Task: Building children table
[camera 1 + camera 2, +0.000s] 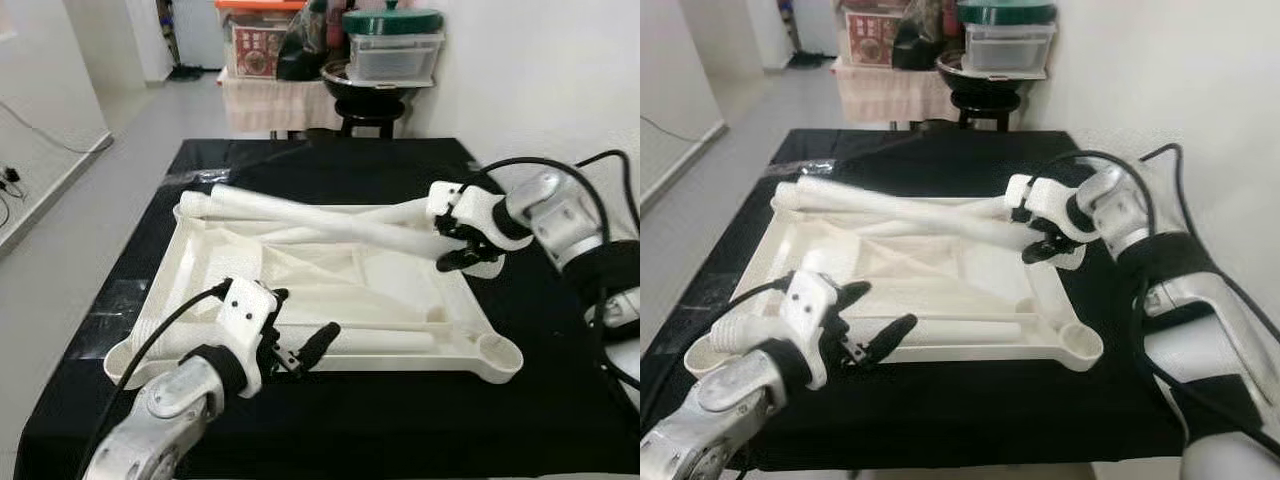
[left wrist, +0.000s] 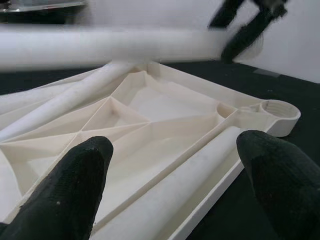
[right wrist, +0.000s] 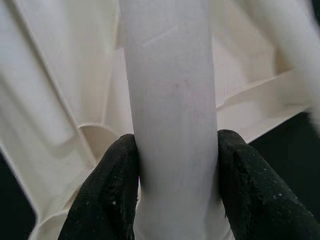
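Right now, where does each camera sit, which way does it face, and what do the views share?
Left eye view: on the head, looking forward and down at the upturned white tabletop on black cloth; both arms show.
Right eye view: same scene, shifted sideways.
Left wrist view: along the open left pincer, across the tabletop to a table leg lying inside its rim.
Right wrist view: along the right pincer, shut on a table leg.
Shared: the left wrist view also catches the held leg and the right pincer.
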Available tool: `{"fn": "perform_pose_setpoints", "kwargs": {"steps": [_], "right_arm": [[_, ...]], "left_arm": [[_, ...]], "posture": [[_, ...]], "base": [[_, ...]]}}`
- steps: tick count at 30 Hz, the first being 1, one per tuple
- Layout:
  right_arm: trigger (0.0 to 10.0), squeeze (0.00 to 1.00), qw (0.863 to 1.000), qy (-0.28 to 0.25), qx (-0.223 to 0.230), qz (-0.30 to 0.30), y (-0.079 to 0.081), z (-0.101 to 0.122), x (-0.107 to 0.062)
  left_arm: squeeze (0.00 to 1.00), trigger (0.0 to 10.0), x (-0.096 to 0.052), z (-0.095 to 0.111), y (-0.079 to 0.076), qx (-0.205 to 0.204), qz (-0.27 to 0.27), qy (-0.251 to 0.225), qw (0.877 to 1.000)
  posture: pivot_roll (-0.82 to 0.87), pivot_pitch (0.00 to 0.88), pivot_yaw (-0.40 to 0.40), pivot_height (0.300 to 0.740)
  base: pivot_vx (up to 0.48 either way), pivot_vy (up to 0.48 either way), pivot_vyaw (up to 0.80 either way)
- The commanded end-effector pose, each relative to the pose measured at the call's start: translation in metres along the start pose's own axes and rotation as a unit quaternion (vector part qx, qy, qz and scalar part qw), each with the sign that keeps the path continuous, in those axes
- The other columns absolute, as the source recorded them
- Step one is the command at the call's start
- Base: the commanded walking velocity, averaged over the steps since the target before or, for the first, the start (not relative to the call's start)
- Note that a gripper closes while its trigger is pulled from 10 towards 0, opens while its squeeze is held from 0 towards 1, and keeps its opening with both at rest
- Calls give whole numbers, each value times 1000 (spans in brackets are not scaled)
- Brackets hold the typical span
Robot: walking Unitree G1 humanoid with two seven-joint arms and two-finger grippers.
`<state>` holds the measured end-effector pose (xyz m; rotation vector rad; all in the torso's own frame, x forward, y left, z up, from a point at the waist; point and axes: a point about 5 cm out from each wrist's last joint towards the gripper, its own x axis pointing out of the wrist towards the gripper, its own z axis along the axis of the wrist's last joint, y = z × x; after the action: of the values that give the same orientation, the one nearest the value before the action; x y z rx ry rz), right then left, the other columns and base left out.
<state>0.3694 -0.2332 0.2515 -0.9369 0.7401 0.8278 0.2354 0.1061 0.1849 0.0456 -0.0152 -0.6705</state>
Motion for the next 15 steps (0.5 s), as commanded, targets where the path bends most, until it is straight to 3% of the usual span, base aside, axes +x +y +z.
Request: {"fn": "perform_pose_setpoints", "kwargs": {"steps": [1, 3, 4, 5, 6, 7, 8, 9, 12, 15], "right_arm": [[0, 0, 999, -46, 13, -5, 0, 2, -3], [0, 0, 998, -66, 22, -8, 0, 4, -2], [3490, 0, 993, -108, 42, -15, 0, 10, 0], [10000, 0, 985, -155, 68, -22, 0, 19, 4], [10000, 0, 985, -155, 68, -22, 0, 19, 4], [10000, 0, 976, -195, 93, -30, 1, 26, 8], [10000, 0, 956, -253, 141, -39, 6, 35, 18], [10000, 0, 956, -253, 141, -39, 6, 35, 18], [10000, 0, 931, -314, 180, -51, 14, 43, 25], [10000, 0, 923, -329, 193, -53, 15, 45, 26]], "left_arm": [[0, 10000, 2, 6, 4, -10, 5, -14, 1000], [0, 10000, 4, 9, 6, -13, 10, -22, 1000], [0, 10000, 6, 14, 10, -21, 21, -38, 999], [0, 10000, 8, 20, 14, -33, 33, -57, 997], [0, 10000, 8, 20, 14, -33, 33, -57, 997], [0, 10000, 10, 26, 19, -51, 44, -79, 995], [1000, 10000, 10, 42, 30, -106, 65, -142, 982], [1000, 10000, 10, 42, 30, -106, 65, -142, 982], [1000, 10000, 8, 55, 43, -122, 84, -181, 972], [1000, 10000, 7, 57, 46, -127, 90, -188, 970]], "posture": [[-21, 0, -3, 740], [-21, 0, -3, 740], [-19, 0, -3, 740], [-18, 0, -3, 740], [-18, 0, -3, 740], [-18, 0, -3, 740], [-15, 0, 3, 740], [-15, 0, 3, 740], [-13, 0, 8, 740], [-13, 0, 8, 740]], "base": [[0, 0, 0], [0, 0, 0], [0, 0, 0], [0, 0, 0], [0, 0, 0], [0, 0, 0], [0, 0, 0], [0, 0, 0], [0, 0, 0], [0, 0, 0]]}}
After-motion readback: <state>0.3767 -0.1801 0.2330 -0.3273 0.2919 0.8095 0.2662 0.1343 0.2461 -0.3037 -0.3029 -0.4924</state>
